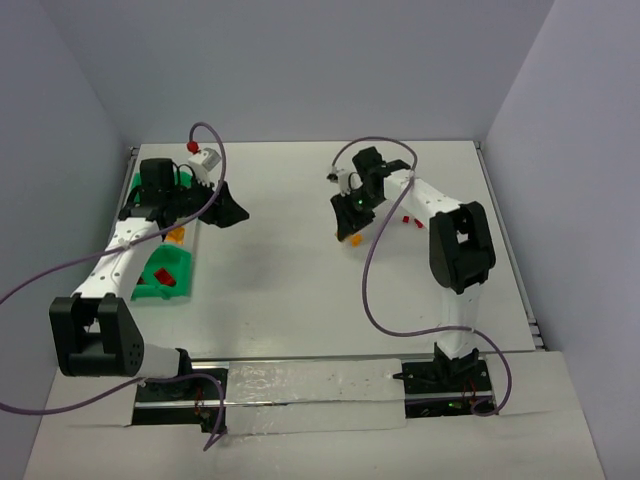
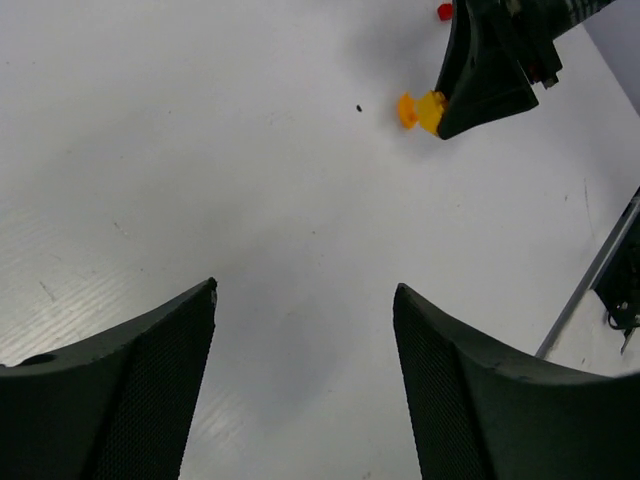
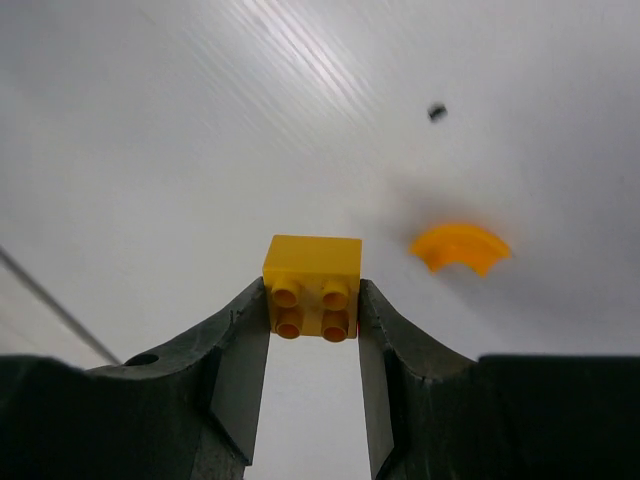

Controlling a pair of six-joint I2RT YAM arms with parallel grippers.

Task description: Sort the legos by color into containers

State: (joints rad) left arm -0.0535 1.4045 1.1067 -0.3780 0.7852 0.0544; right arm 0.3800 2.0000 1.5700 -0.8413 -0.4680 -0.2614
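My right gripper [image 3: 312, 292] is shut on a yellow four-stud lego brick [image 3: 312, 262], one finger on each side, low over the white table. An orange curved lego [image 3: 460, 247] lies just right of it. From above, the right gripper [image 1: 350, 228] is mid-table with the yellow brick [image 1: 356, 240] at its tips. My left gripper [image 2: 305, 290] stands open with only bare table between its fingers; from above, the left gripper [image 1: 228, 208] is just right of the containers [image 1: 183, 262]. The near green bin holds a red lego [image 1: 165, 278], and the whitish bin holds an orange lego [image 1: 177, 235].
Two small red legos [image 1: 407, 218] lie right of the right gripper, beside its arm. The left wrist view shows the right gripper [image 2: 485, 80], the orange piece [image 2: 420, 110] and a red lego [image 2: 444, 11]. The left arm covers part of the far green bin [image 1: 140, 190].
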